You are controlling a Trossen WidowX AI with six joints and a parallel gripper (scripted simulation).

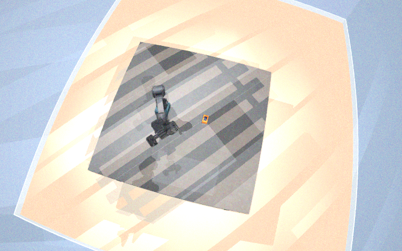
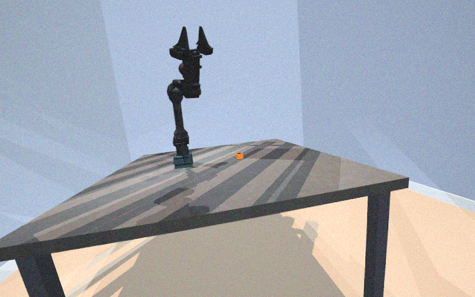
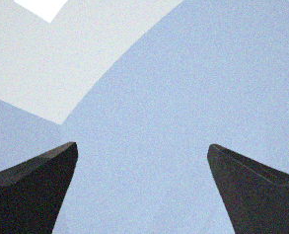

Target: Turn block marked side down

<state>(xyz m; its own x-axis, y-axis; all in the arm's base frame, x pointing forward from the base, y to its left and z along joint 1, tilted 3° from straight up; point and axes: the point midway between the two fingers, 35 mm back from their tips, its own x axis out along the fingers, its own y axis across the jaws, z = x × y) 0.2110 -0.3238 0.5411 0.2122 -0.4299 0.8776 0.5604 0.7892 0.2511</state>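
Note:
A small orange block [image 1: 205, 122] [image 2: 239, 156] rests on the table [image 1: 239, 193] [image 2: 357, 177]. Its upper face carries a dark blue mark, seen from above in the top view; a dark patch also shows on its top in the exterior view. My gripper [image 1: 162, 134] [image 2: 192, 27] [image 3: 144, 151] is open and empty, with its fingers pointing up, high above the table. It is well to the left of the block in the top and exterior views. The block is not in the wrist view, and its underside is hidden.
The arm's teal base [image 2: 183, 161] stands on the table, left of the block. The table's edges drop to a pale orange floor [image 1: 308, 109] [image 2: 342, 236]. Blue walls [image 1: 392, 124] [image 2: 209, 121] surround it. The wrist view shows only pale blue and whitish room surfaces behind the fingers.

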